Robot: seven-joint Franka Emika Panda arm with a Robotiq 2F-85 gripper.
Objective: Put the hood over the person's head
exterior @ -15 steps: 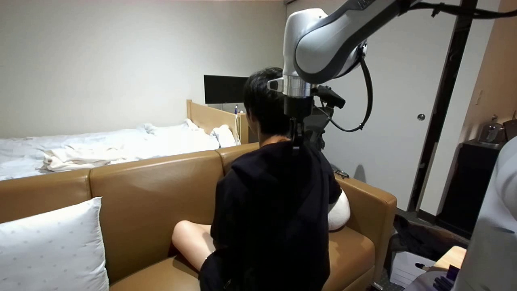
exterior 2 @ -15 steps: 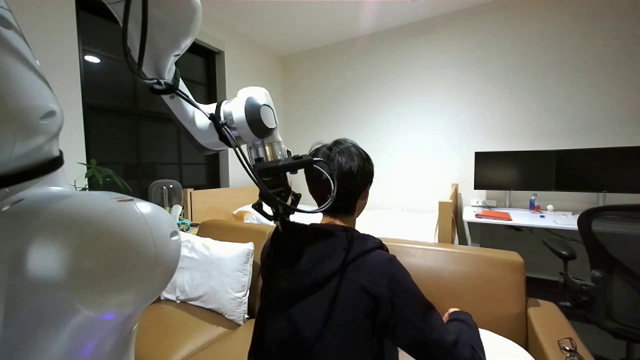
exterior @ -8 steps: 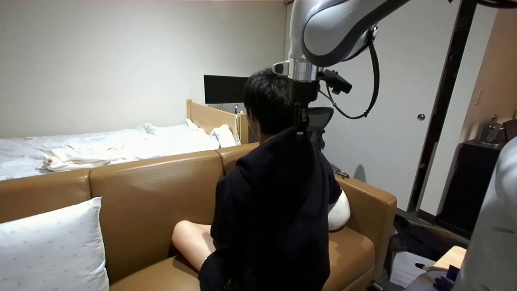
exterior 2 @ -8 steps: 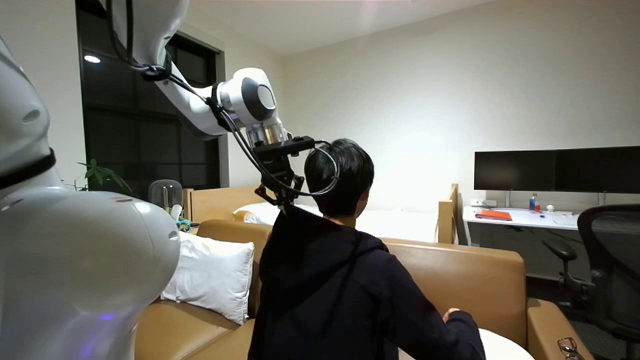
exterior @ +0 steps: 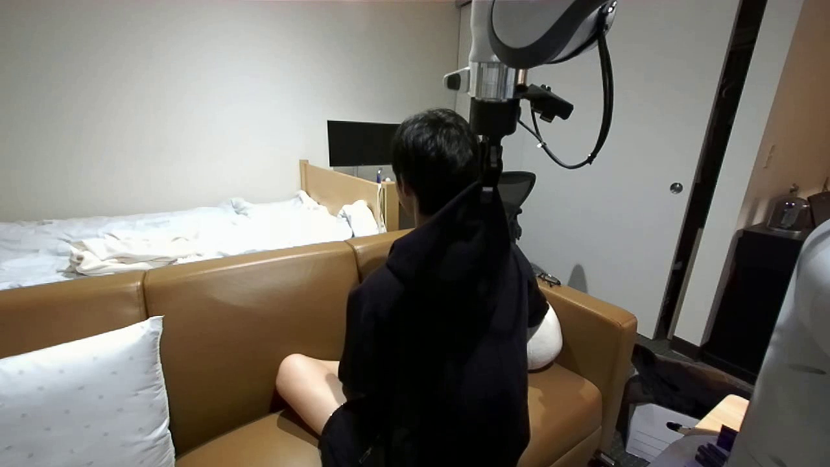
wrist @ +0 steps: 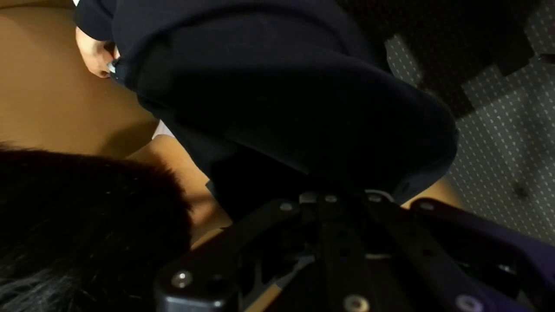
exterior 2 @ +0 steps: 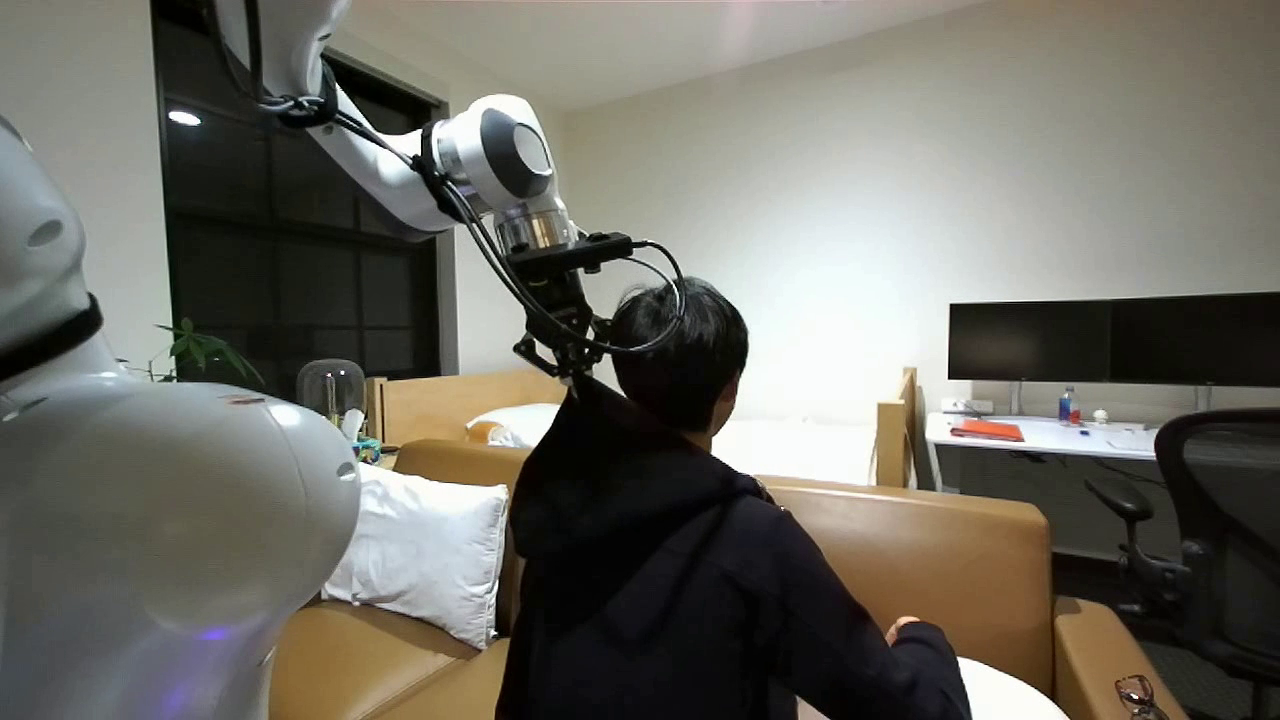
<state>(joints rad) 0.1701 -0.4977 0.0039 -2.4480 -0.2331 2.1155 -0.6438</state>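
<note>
The person sits on the couch facing away, wearing a dark hoodie. The black-haired head (exterior: 433, 155) is bare and shows in both exterior views (exterior 2: 690, 350); its hair (wrist: 86, 229) fills the lower left of the wrist view. The dark hood (exterior 2: 600, 470) hangs behind the neck, its edge pulled up to a peak at my fingertips (exterior: 463, 240). My gripper (exterior 2: 572, 378) points down behind the head, shut on the hood's edge at about the height of the lower head. In the wrist view, dark cloth (wrist: 303, 130) runs from my fingers (wrist: 342, 197); the pinched part is too dark to make out.
The brown couch (exterior: 253, 305) has a white pillow (exterior 2: 430, 550). A bed (exterior: 162, 233) stands beyond its back. A desk with monitors (exterior 2: 1110, 340) and an office chair (exterior 2: 1230, 520) stand at the right. A cable loop (exterior 2: 680, 300) on my wrist overlaps the head in view.
My gripper has risen from shoulder height to beside the head, drawing the hood's edge up into a taller peak. The person has stayed still.
</note>
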